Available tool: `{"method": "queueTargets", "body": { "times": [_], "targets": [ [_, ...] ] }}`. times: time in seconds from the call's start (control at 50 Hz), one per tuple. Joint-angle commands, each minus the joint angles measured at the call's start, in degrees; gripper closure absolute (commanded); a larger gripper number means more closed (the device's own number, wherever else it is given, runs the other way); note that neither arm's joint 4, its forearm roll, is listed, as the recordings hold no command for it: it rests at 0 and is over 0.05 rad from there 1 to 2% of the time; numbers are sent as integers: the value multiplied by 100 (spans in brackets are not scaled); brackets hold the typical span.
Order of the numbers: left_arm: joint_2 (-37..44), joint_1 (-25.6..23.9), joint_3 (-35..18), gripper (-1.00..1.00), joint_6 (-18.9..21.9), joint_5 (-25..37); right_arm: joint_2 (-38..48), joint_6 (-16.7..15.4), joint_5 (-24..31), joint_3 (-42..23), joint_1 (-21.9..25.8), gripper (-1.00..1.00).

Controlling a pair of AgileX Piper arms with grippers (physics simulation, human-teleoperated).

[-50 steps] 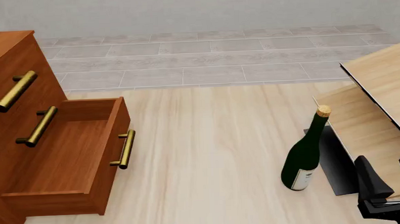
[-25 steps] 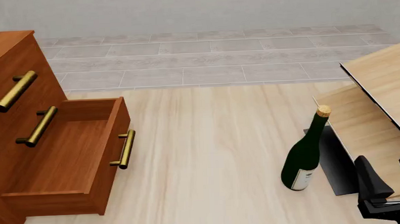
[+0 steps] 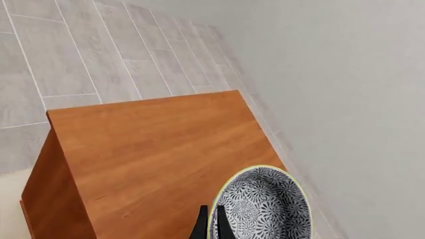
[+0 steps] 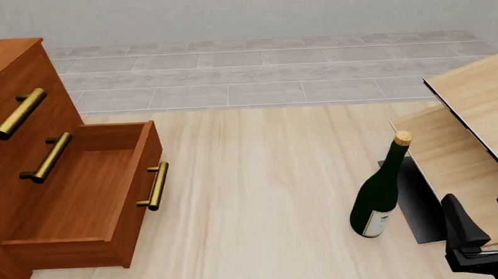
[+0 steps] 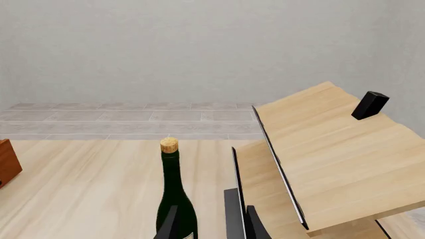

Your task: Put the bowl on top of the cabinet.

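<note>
The left gripper [image 3: 211, 225], fingers clamped on its rim, holds the small round speckled bowl [image 3: 264, 206] above the reddish-brown wooden cabinet's [image 3: 156, 159] top; the right gripper [image 4: 486, 220] stands apart beside a green wine bottle [image 4: 379, 190].

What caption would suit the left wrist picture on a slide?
Left gripper holding the patterned bowl by its rim above the reddish-brown cabinet top.
</note>
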Motion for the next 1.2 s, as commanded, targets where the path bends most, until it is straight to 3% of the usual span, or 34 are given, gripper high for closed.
{"method": "queueTargets", "body": {
  "times": [0.02, 1.16, 1.18, 1.2],
  "targets": [
    [108, 28, 31, 100, 78, -105, 0, -1, 0, 0, 0, -100],
    [214, 221, 148, 100, 371, -427, -2, 0, 1, 0, 2, -100],
    [217, 219, 130, -100, 397, -426, -1, 0, 1, 0, 0, -100],
    [185, 252, 133, -100, 436, -417, -1, 0, 1, 0, 0, -100]
  ]
}}
